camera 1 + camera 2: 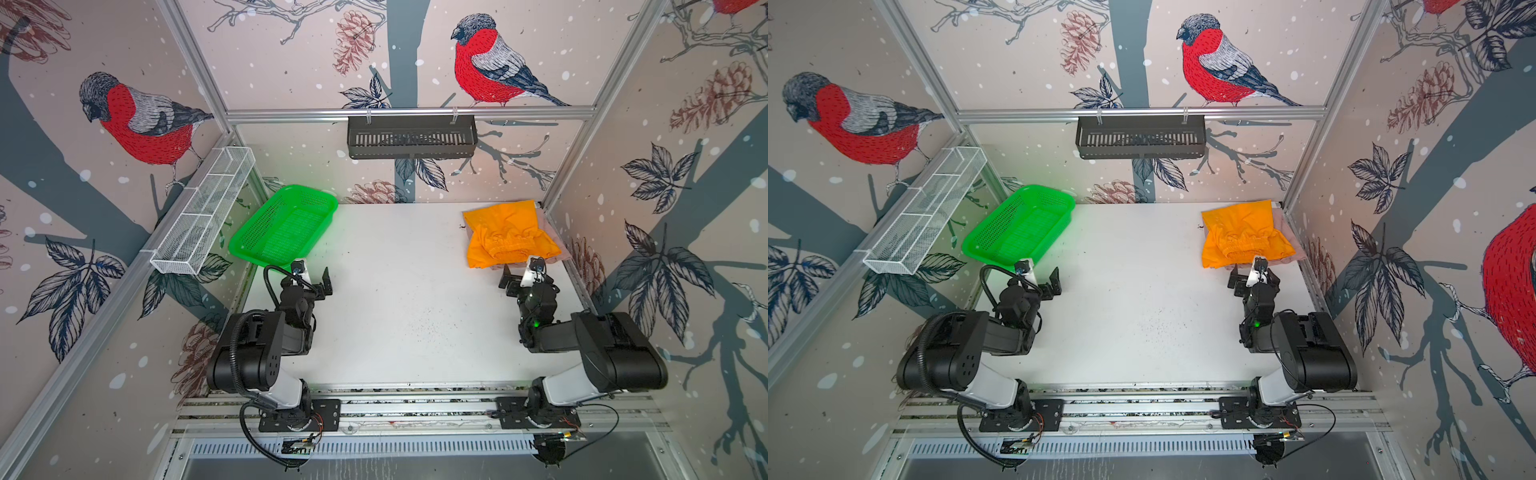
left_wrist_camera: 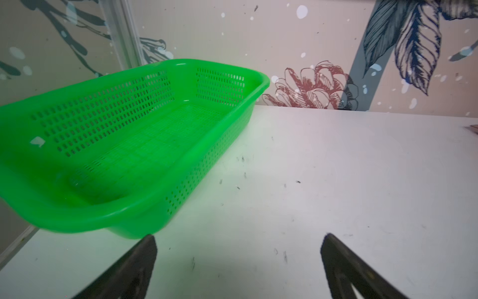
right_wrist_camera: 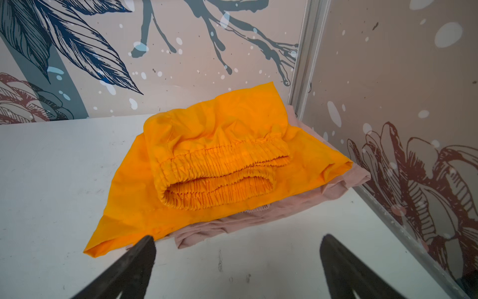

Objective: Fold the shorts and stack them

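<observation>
The orange shorts (image 1: 505, 235) (image 1: 1244, 237) (image 3: 219, 155) lie folded in the far right corner of the white table, gathered waistband facing my right gripper. They rest on the pink shorts (image 3: 207, 229) (image 1: 555, 239), of which only the edges show beneath. My right gripper (image 1: 525, 272) (image 1: 1253, 275) (image 3: 236, 240) hovers just in front of this stack, open and empty. On the left, my left gripper (image 1: 313, 277) (image 1: 1040, 279) (image 2: 238, 240) is open with nothing between its fingers, beside the near corner of the green basket.
The empty green mesh basket (image 1: 330, 208) (image 1: 1069, 208) (image 2: 90, 220) sits tilted at the far left of the table. A white wire rack (image 1: 203, 216) hangs on the left wall. A black slotted rack (image 1: 411, 137) hangs on the back wall.
</observation>
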Motion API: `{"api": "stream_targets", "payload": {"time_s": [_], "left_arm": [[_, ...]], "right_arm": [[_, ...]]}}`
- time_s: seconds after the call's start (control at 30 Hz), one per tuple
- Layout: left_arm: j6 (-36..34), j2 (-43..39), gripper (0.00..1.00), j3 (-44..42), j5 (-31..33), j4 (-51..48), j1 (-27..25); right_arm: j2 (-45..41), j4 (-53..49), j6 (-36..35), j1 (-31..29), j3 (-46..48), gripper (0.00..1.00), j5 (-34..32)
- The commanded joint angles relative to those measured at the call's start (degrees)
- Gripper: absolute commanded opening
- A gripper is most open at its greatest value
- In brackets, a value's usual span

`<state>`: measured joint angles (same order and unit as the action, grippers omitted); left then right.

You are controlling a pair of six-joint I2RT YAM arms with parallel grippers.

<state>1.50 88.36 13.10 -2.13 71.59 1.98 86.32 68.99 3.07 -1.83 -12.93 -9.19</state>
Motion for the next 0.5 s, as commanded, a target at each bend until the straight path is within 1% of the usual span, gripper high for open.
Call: {"api": "stream_targets", "payload": {"time_s": [0.0, 0.3, 0.37, 0.47], "left_arm": [[-1.84, 0.41, 0.99, -0.14, -3.26, 3.45, 0.07], [-1.85, 0.64, 0.99, 0.17, -3.28, 3.13, 0.07], [-1.08, 0.61, 0.99, 0.44, -0.7, 2.61, 0.02], [-1.06, 0.54, 0.99, 0.22, -0.42, 3.0, -0.04]], "right_arm": [[-0.23, -0.19, 0.86, 0.24, -0.51, 1.0, 0.09], [-0.3, -0.5, 0.88, 0.39, -0.61, 1.0, 0.23], [-0.3, -0.52, 0.88, 0.4, -0.54, 1.0, 0.23], [-0.38, -0.46, 0.97, 0.39, -0.56, 1.0, 0.31]]}}
